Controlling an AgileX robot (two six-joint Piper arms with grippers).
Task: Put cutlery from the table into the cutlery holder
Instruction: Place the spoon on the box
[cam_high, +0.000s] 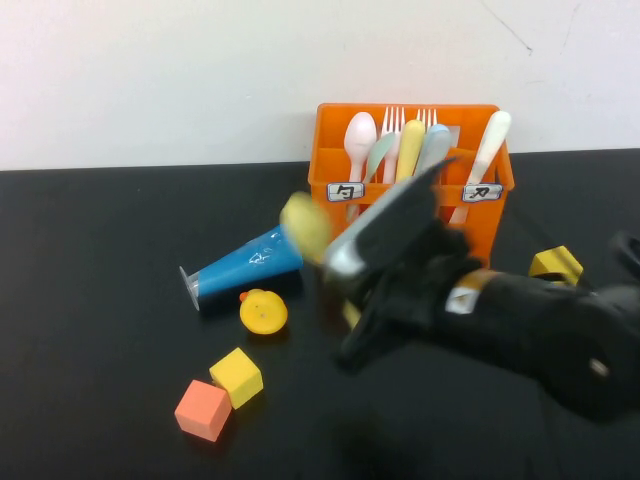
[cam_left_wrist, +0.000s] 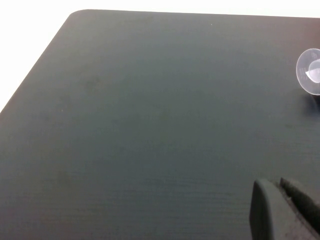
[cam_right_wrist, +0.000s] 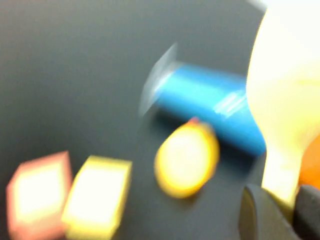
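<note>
The right gripper is clamped on the handle of the pale yellow spoon — its bowl juts up past the fingertips, lifted off the black table, in front of the orange cutlery holder. Behind the table, a white wall. The left gripper hovers over bare tabletop — it is shut.

Black matte table w/ plain white wall behind.
</note>
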